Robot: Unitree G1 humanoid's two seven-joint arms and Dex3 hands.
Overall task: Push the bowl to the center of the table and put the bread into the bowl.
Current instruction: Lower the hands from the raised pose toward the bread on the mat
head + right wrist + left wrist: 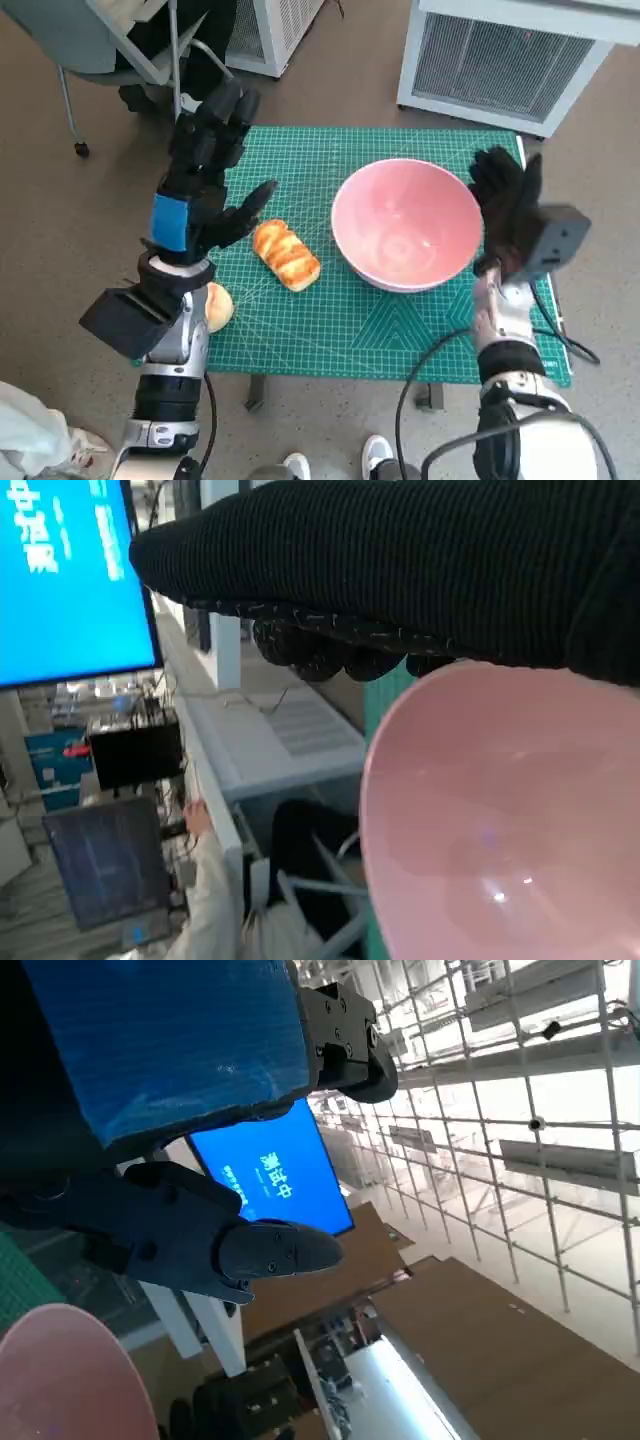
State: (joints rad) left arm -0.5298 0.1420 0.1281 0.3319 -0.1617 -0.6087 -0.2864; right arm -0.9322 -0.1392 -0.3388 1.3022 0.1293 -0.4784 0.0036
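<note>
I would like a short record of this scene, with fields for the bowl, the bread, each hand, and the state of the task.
bowl: pink bowl, empty, upright on the green mat, right of the mat's middle
bread: bread on the mat, left of the bowl, apart from it
left hand: left hand raised above the mat's left part, fingers apart, holding nothing
right hand: right hand beside the bowl's right rim; contact cannot be told
other: a second roll at the mat's left edge
task state: bread not yet in the bowl

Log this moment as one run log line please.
phase: pushing | right hand: beside pink plastic bowl rim | left hand: open, raised above glazed golden bread roll | bread: on green cutting mat, outside bowl
</note>
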